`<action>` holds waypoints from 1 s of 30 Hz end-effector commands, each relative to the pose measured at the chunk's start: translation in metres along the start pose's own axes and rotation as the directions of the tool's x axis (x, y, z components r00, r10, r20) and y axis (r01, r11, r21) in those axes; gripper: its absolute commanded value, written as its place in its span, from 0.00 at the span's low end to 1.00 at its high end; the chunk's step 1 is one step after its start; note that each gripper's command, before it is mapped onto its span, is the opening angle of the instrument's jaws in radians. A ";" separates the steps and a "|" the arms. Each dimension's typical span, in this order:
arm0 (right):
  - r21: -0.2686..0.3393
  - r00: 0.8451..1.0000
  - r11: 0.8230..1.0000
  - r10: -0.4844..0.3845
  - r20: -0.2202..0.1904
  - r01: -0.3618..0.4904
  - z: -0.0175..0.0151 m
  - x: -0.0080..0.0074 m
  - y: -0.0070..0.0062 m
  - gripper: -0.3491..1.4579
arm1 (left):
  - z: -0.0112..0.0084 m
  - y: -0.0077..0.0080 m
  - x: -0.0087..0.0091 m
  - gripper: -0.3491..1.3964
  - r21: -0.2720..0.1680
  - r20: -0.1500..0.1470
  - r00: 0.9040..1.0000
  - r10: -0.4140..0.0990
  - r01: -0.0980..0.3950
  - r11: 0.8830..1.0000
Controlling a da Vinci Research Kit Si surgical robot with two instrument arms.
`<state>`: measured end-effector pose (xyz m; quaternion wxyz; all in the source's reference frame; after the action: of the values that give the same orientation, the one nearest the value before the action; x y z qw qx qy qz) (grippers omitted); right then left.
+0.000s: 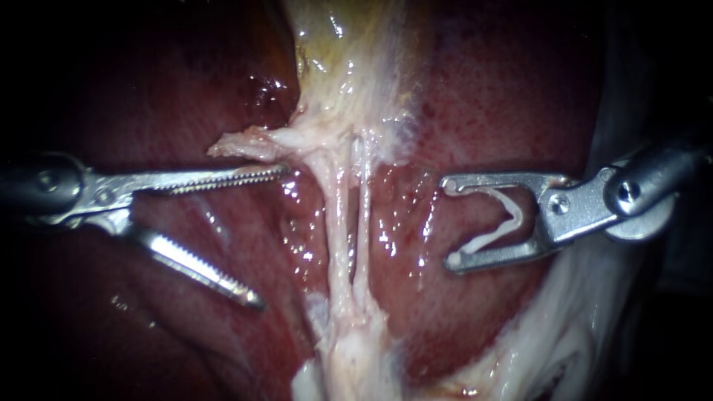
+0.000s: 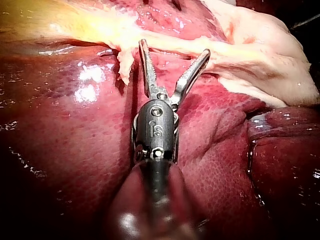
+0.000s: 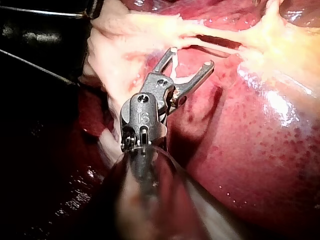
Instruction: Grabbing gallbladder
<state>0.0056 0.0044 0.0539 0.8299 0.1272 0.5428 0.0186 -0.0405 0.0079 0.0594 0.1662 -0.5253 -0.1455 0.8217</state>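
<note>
Nearest the endoscope, two slender instruments face each other across a pig's liver. The left tool (image 1: pixel 272 236) comes in from the left with its toothed jaws spread wide and nothing between them. Opposite it, the right tool (image 1: pixel 447 223) comes in from the right. Its jaws stand apart but bear from both sides on a white clip (image 1: pixel 506 219) seated between them.

Between the two tips, two pale tubes (image 1: pixel 339 223) run side by side down the middle of the view, clear of both tools. The left tool's upper jaw lies just under a ragged flap of pale tissue (image 1: pixel 241 143), where the tubes meet the gallbladder (image 1: pixel 349 59). Whether jaw and flap touch cannot be told.

The gallbladder, yellowish and glistening, lies farther off, above the tubes and up and to the right of the left tool's tips, ungrasped. Dark red liver (image 1: pixel 512 96) lies behind it on either side.

In the left wrist view, the left tool's (image 2: pixel 174 47) open jaws reach a pale band of tissue ahead, with the yellow gallbladder (image 2: pixel 60 25) beyond and off to one side. In the right wrist view, the right tool (image 3: pixel 191 56) points at the tubes, and the gallbladder (image 3: pixel 280 35) lies off to the side.
</note>
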 end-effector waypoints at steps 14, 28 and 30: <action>0.000 1.000 1.000 0.000 0.000 0.000 0.0000 0.0000 0.0000 0.47 | -0.0028 -0.0062 0.0026 0.88 0.101 0.000 0.995 -0.097 0.097 0.990; 0.000 1.000 1.000 0.000 0.000 0.000 -0.0001 0.0000 0.0000 0.47 | -0.0005 -0.0080 -0.0019 0.40 0.091 0.104 0.979 -0.178 0.168 0.981; 0.000 1.000 1.000 0.000 0.000 0.000 -0.0001 0.0000 0.0000 0.47 | -0.0008 -0.0080 -0.0019 0.37 0.091 0.114 0.975 -0.189 0.179 0.980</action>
<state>0.0056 0.0043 0.0539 0.8298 0.1274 0.5430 0.0185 -0.0379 0.0144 0.0639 0.2553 -0.4488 -0.1744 0.8385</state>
